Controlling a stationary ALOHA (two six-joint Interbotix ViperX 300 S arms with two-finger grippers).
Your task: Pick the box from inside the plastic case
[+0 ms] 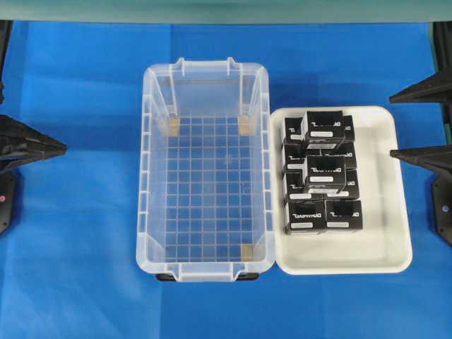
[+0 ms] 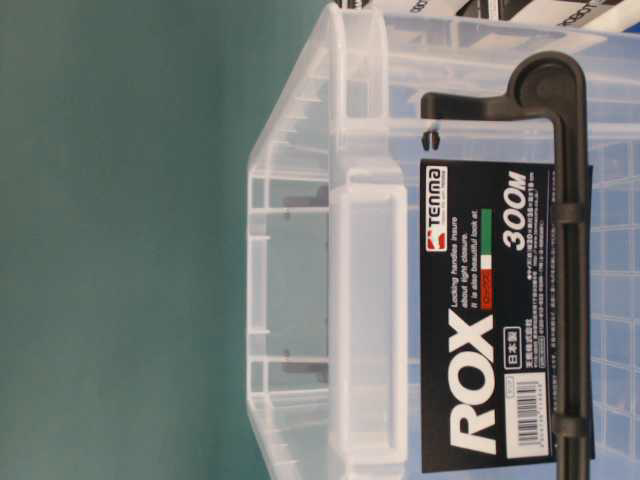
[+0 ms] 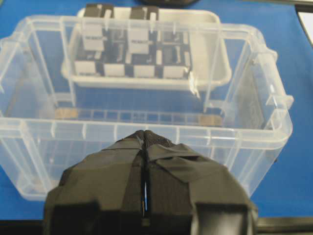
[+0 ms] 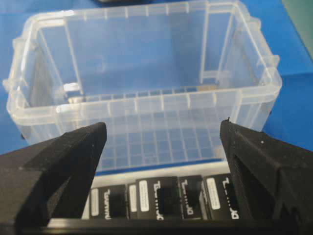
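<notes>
**Case empty, boxes all in the tray**

The clear plastic case [image 1: 205, 173] holds no box — only its ribbed floor shows. The black boxes [image 1: 323, 173] sit stacked in the white tray [image 1: 388, 244] beside it. Each looks light, stiff and smooth-sided; opposite flat faces suit a pinch. The right gripper [image 4: 164, 142] is spread wide; the left gripper [image 3: 145, 188] is pressed closed — both empty.

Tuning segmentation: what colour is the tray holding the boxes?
White tray; black boxes. Clearest in overhead view.
</notes>
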